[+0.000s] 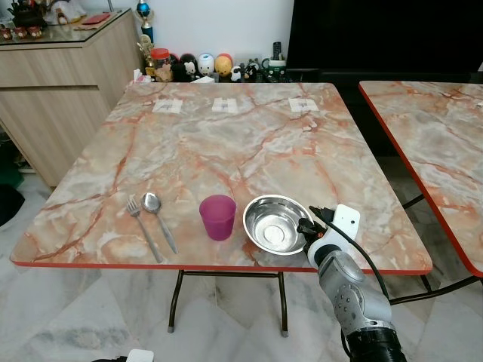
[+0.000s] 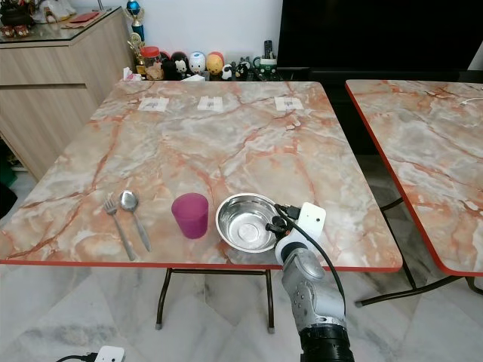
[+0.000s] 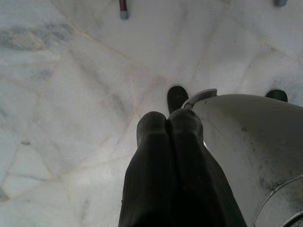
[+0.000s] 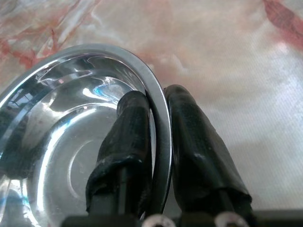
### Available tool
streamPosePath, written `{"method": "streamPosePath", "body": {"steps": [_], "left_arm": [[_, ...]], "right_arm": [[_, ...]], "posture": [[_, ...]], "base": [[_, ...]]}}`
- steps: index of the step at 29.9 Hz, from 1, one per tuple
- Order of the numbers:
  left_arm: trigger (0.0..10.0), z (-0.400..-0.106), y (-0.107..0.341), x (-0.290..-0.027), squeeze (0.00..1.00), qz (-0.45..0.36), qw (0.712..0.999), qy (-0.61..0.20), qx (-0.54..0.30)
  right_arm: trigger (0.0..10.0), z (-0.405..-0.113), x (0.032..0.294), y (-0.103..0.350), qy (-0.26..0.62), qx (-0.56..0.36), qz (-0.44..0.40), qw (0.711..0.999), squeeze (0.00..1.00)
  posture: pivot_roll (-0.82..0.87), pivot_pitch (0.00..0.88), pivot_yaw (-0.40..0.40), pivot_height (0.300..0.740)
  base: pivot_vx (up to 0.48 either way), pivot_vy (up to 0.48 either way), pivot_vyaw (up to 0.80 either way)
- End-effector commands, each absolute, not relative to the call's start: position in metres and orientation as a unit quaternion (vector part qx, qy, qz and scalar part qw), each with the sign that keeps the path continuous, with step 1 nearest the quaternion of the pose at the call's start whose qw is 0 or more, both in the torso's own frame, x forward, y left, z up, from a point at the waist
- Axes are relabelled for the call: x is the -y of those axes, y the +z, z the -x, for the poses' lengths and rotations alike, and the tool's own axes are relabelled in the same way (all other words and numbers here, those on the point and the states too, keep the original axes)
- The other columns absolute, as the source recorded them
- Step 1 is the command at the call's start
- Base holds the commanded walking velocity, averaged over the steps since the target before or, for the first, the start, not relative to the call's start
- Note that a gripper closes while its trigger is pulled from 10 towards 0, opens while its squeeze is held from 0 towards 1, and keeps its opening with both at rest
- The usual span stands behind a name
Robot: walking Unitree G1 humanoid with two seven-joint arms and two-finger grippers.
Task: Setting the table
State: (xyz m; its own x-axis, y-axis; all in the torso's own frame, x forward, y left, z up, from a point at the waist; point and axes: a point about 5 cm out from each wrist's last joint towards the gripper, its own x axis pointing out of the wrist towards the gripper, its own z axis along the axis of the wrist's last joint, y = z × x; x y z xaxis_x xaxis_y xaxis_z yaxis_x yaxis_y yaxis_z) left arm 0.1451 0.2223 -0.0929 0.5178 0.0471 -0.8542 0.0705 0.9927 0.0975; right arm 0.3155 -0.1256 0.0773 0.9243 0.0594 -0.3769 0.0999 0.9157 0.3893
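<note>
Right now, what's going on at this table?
The right gripper is pinching the rim of the steel bowl, one finger inside and one outside, at the near edge of the marble table. A purple cup stands to the bowl's left, then a spoon and a fork lying side by side. The left gripper hangs shut over the floor.

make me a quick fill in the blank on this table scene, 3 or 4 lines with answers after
1. The right gripper is clamped on the rim of the steel ____.
2. The cup between the spoon and the bowl is coloured ____.
3. The fork lies on the table just to the ____ of the spoon.
4. The left gripper hangs over the floor with its fingers ____.

Missing words: bowl; purple; left; shut
</note>
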Motion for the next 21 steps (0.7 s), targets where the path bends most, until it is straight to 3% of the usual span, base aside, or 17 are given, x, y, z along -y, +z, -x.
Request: {"method": "streamPosePath", "body": {"steps": [1, 11, 12, 21], "left_arm": [[10.0, -0.143, -0.093, -0.225, 0.0, -0.069, 0.865, -0.006, -0.498], [10.0, -0.143, -0.093, -0.225, 0.0, -0.071, 0.865, -0.005, -0.497], [10.0, -0.143, -0.093, -0.225, 0.0, -0.072, 0.865, -0.005, -0.496], [10.0, -0.143, -0.093, -0.226, 0.0, -0.081, 0.865, -0.009, -0.496]], "right_arm": [[0.0, -0.313, 0.13, 0.071, -0.03, -0.207, -0.205, 0.956, 0.0], [0.0, -0.314, 0.149, 0.092, -0.09, -0.097, -0.245, 0.96, 0.0], [10.0, -0.312, 0.151, 0.101, -0.089, -0.057, -0.256, 0.961, 0.0], [10.0, -0.302, 0.156, 0.112, -0.093, 0.012, -0.274, 0.957, 0.0]], "posture": [[0.06, 0.0, 0.004, 0.74], [0.06, 0.0, 0.005, 0.74], [0.06, 0.0, 0.007, 0.74], [0.05, 0.0, 0.005, 0.74]], "base": [[0.0, 0.0, 0.0], [0.0, 0.0, 0.0], [0.0, 0.0, 0.0], [0.0, -0.028, 0.0]]}}
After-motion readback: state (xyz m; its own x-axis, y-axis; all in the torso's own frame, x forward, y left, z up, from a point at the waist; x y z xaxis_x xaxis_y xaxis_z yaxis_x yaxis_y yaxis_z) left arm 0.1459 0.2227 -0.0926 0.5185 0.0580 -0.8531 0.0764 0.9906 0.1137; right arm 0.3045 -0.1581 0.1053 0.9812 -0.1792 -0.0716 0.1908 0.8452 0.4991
